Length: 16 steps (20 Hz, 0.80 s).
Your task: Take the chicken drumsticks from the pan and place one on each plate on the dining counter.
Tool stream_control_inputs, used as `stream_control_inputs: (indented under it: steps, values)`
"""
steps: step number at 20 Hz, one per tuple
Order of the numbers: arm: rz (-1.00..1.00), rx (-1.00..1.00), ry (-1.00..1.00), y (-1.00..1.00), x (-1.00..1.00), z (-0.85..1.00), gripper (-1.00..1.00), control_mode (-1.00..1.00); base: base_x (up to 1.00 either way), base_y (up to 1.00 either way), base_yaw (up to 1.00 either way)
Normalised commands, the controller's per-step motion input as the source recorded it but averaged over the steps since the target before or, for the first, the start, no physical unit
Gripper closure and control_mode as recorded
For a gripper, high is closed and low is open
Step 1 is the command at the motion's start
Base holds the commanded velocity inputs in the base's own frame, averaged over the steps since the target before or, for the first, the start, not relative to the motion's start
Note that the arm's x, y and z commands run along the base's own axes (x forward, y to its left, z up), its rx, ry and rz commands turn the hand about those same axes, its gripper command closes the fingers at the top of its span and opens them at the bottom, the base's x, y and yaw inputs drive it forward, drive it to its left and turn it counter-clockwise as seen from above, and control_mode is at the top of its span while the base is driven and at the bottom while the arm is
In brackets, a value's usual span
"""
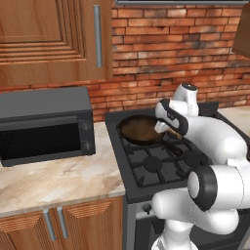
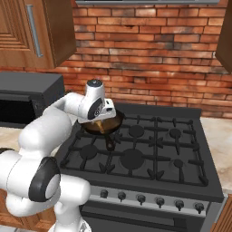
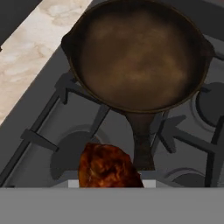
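The pan (image 3: 135, 57) sits on the stove's back left burner, its brownish inside bare and its handle (image 3: 142, 142) pointing toward the hand. One golden-brown chicken drumstick (image 3: 107, 166) is at the bottom of the hand view, lifted above the grate, and it sits between the fingertips. My gripper (image 1: 162, 127) hangs just above the pan's (image 1: 139, 129) handle side, shut on the drumstick (image 1: 160, 128). In the right base view the gripper (image 2: 97, 123) is over the pan (image 2: 108, 123). The other drumstick, the plates and the dining counter are out of view.
A black gas stove (image 2: 136, 154) with grates and front knobs spans the middle. Left of it, a dark microwave (image 1: 46, 124) stands on a marbled worktop (image 1: 58, 178). A wooden cabinet (image 1: 49, 39) hangs overhead, and a brick wall (image 2: 149, 50) runs behind.
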Motion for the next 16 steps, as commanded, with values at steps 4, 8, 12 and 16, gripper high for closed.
stream_control_inputs:
  steps: [4, 8, 12, 16]
  values:
    - [0.0, -0.08, 0.09, 0.03, -0.39, 0.01, 1.0, -1.0, 0.0, 0.0, 0.0]
    - [0.0, 0.0, 0.0, 0.0, -0.04, 0.0, 1.0, -1.0, 0.0, 0.0, 0.0]
    - [0.0, 0.0, 0.0, 0.0, 0.0, 0.0, 1.0, -1.0, 0.0, 0.0, 0.0]
    - [0.0, 0.0, 0.01, 0.0, -0.17, -0.07, 1.0, 1.0, -0.36, 0.0, 0.0]
